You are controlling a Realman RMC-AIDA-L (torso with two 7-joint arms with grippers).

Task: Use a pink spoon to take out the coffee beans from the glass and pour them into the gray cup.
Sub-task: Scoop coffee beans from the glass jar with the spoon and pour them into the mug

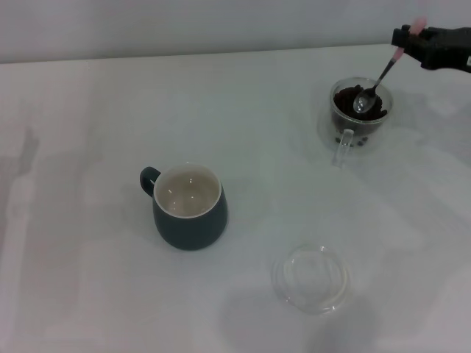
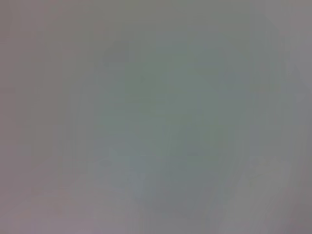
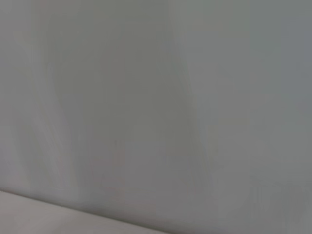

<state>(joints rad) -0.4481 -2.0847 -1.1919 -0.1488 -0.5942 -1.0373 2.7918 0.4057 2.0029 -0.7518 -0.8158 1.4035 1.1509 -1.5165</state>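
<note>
The right gripper [image 1: 412, 38] sits at the upper right edge of the head view, clenched on the pale end of the pink spoon [image 1: 377, 79]. The left gripper appears in no view, and both wrist views give only blank grey surface.

Taking things from largest to smallest: the white table [image 1: 88, 294] fills the frame. The gray cup [image 1: 189, 208] stands left of centre, upright, its cream inside bare, its loop handle toward the upper left. A shallow clear dish [image 1: 310, 278] lies at lower centre right, well apart from the cup. The glass [image 1: 360, 114] stands at the upper right, its clear handle pointing down the frame. The coffee beans [image 1: 344, 101] heap darkly inside it. The spoon slants down from the gripper, its metal bowl over the beans; whether it touches them or carries any is, I think, too small to tell.

By my judgement the spoon is light, stiff and smooth, best held far up the handle as it is. The beans are loose, dry and quick to roll off a tilted bowl. The glass looks fragile and easily nudged.

No brand, label or writing can be read anywhere.
</note>
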